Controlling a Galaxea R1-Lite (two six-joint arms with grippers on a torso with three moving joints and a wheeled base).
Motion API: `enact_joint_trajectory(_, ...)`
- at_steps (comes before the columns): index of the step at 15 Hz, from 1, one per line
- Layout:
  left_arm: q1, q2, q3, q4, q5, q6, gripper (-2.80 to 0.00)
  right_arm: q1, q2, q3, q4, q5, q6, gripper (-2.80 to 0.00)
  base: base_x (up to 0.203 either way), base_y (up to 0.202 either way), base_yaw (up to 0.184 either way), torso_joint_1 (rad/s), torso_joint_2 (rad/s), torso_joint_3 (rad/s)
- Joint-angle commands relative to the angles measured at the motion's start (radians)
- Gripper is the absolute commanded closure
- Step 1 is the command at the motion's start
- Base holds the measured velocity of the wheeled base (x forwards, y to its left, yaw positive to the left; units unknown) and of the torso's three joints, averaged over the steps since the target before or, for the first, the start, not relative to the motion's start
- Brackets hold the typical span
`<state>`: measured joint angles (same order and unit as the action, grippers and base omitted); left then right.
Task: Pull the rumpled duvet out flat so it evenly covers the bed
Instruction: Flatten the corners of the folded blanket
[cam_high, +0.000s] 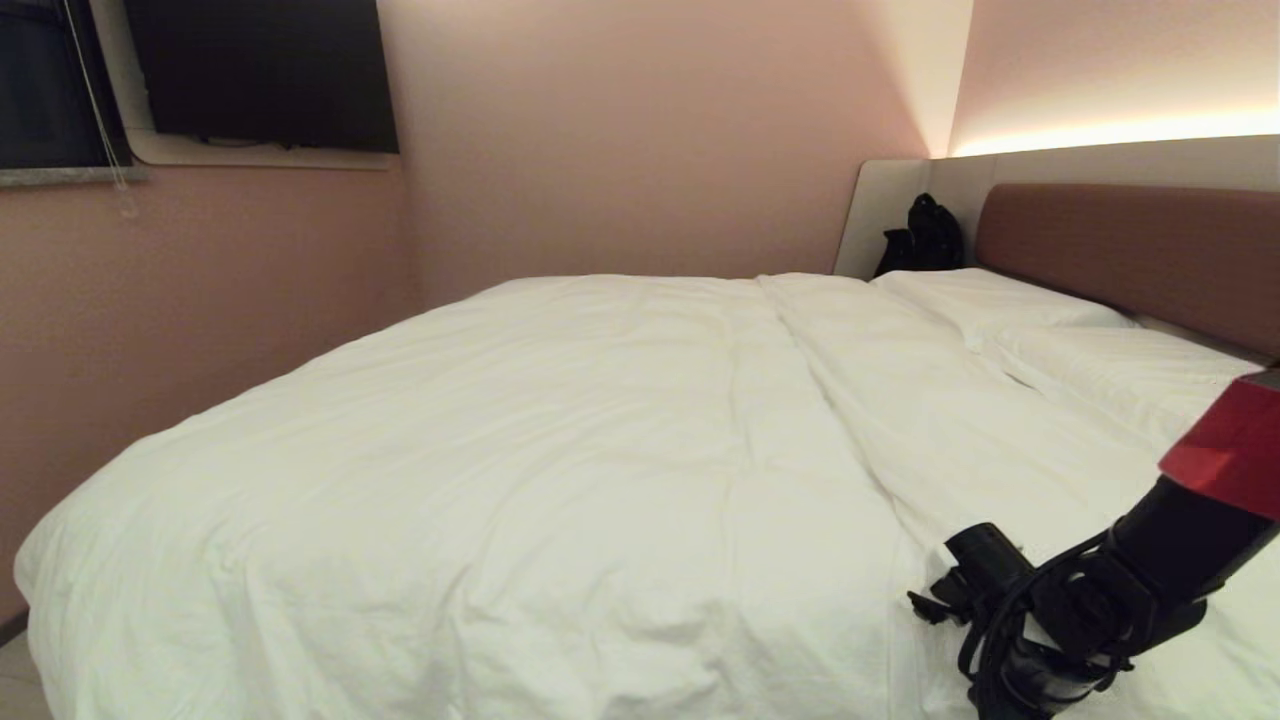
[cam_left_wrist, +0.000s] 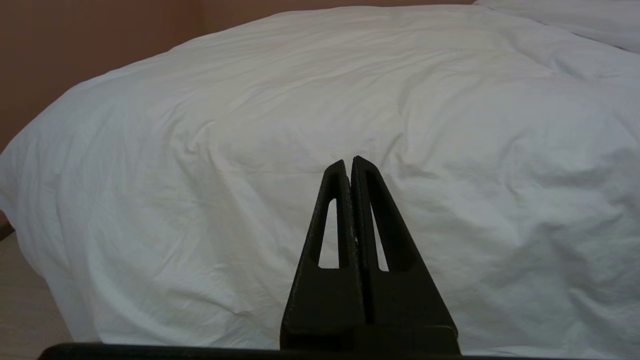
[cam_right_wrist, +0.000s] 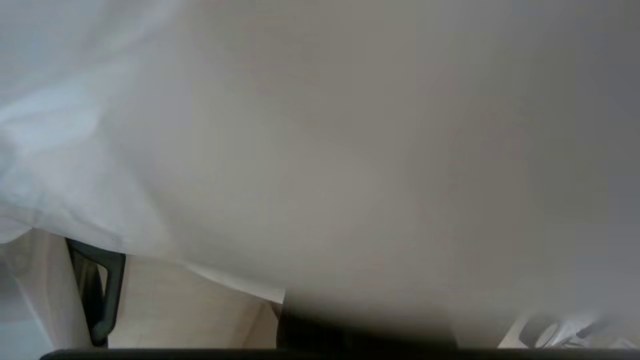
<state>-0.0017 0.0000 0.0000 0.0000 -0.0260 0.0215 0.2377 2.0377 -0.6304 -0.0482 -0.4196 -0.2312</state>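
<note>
A thick, puffy white quilted duvet (cam_high: 520, 480) lies spread over the wide low bed (cam_high: 1125, 250), whose reddish-brown padded headboard section and pale grey-beige side panels stand at the far right of the head view. The cover reaches from the near foot edge, where it drapes down the side toward the floor, up to the two white pillows (cam_high: 1010, 305) by the headboard. Its surface is mostly flat with shallow wrinkles, and one long raised fold (cam_high: 850, 400) runs from the pillows toward the near right corner. A dark bag-like object (cam_high: 925, 237) sits in the far corner beside the headboard.

The right arm, black with a red band, reaches in from the lower right of the head view, its wrist bent down at the near right part of the duvet. The right claw (cam_right_wrist: 95, 290) is almost wholly hidden under white cloth in its own wrist view; its fingers are together, and whether cloth is pinched between them cannot be told.

The left claw (cam_left_wrist: 350, 162) hangs apart from the duvet at the foot of the bed, its two black fingers pressed together on nothing.
</note>
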Motion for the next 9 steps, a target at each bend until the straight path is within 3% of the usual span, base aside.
enact_joint_trajectory(1,0.0,0.0,0.0,0.0,0.0,0.0,0.0,0.003,-0.163,0.039,0.001,0.016,0.007,0.0,0.0,0.0,0.0,0.0,0.0,0.0)
enact_joint_trajectory(5,0.0,0.0,0.0,0.0,0.0,0.0,0.0,0.007,-0.379,0.075,0.008,0.055,0.062,0.0,0.0,0.0,0.0,0.0,0.0,0.0)
enact_joint_trajectory(9,0.0,0.0,0.0,0.0,0.0,0.0,0.0,0.006,-0.651,0.056,0.008,0.067,0.207,0.0,0.0,0.0,0.0,0.0,0.0,0.0)
